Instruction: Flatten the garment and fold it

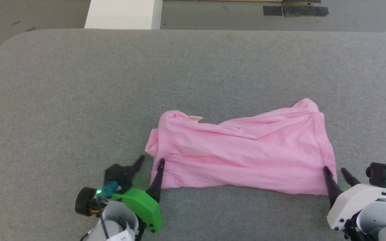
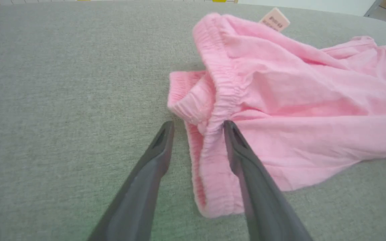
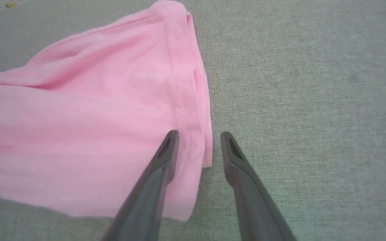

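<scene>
Spans nearly the whole head view: one grey fabric-covered surface (image 1: 79, 100), rounded corner at upper left, cut off at the left, right and bottom edges. Beyond it, along the top edge, one white block (image 1: 122, 13) and some dark tape patches (image 1: 295, 10) on the floor, all cropped.

Lies in the lower middle to lower right of the head view: one pink garment (image 1: 243, 150), wrinkled, long axis running left to right, gathered waistband at the left end, stitched hem at the right end. Doubled over near the waistband; lower layers hidden.

Two grippers, four dark fingers in all, arms cut off at the bottom edge. Left gripper (image 1: 151, 159) at lower left, fingers spread, straddling the waistband's near corner: one tip over bare grey, the other against the elastic. Right gripper (image 1: 334, 169) at lower right, fingers likewise parted across the hem: one tip over cloth, one over bare grey. Nothing clamped by either.

One small pale label (image 1: 195, 117) at the garment's far edge near the waistband; print too blurred to read.
</scene>
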Available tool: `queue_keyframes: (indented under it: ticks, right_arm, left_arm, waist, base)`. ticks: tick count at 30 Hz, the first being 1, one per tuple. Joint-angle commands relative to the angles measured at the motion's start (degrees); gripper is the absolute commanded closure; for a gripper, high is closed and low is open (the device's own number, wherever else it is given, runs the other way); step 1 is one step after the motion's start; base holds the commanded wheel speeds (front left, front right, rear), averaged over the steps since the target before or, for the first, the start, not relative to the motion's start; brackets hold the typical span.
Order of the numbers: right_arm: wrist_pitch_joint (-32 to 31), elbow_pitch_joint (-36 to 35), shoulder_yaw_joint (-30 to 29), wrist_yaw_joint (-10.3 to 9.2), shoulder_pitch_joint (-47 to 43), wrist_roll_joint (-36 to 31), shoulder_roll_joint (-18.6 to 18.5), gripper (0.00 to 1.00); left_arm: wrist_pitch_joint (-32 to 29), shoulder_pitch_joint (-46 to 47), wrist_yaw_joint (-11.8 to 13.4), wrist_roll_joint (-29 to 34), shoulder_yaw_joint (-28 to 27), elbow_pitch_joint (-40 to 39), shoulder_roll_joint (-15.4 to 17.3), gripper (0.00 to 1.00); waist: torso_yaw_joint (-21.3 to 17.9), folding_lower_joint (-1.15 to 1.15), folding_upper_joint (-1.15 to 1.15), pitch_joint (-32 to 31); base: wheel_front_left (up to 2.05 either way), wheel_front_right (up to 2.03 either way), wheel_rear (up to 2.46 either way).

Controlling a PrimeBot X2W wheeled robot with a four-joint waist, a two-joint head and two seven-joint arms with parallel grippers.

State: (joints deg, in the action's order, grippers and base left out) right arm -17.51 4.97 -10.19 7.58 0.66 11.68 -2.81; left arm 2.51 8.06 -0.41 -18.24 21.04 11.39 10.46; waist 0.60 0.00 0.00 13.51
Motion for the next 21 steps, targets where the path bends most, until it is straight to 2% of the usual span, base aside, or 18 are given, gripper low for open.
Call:
queue_keyframes:
  ticks: [1,5,8,12,16,21]
  right_arm:
    - [0.90,0.12,0.07,-0.09,0.72,0.31,-0.07,0.00]
    - [2.87,-0.78,-0.45,-0.09,1.55,-0.10,-0.07,0.00]
    - [4.37,-1.39,-0.77,-0.09,3.03,-1.09,-0.07,0.00]
    - [5.04,-0.84,-0.82,-0.09,6.45,-2.29,-0.07,0.00]
    - [1.45,3.72,-2.09,-0.09,11.45,-3.63,-0.07,0.00]
    - [-6.79,9.86,-3.87,-0.09,16.66,-3.14,-0.07,0.00]
  left_arm:
    - [0.70,-1.00,0.77,-0.98,-0.84,-0.43,-0.12,0.00]
    - [4.06,-2.07,2.52,-1.81,-3.10,-2.52,-0.31,0.00]
    - [8.76,-2.18,4.69,-1.09,-5.40,-4.36,-0.21,0.00]
    - [11.89,-0.85,5.64,0.54,-7.65,-6.26,0.05,0.00]
    - [12.44,2.09,3.97,2.10,-10.58,-7.59,-0.68,0.00]
    - [12.47,3.81,0.76,3.70,-13.18,-7.53,-2.29,0.00]
  waist:
    - [-0.17,0.00,0.00,-0.64]
    - [0.09,0.00,0.00,-1.45]
    - [0.47,0.00,0.00,-1.57]
    - [1.10,0.00,0.00,-1.20]
    - [1.94,0.00,0.00,-0.39]
    - [2.42,0.00,0.00,0.70]
  base:
    - [0.00,0.00,0.00]
    - [0.00,0.00,0.00]
    - [0.00,0.00,0.00]
    - [0.00,0.00,0.00]
    - [0.00,0.00,0.00]
    - [0.00,0.00,0.00]
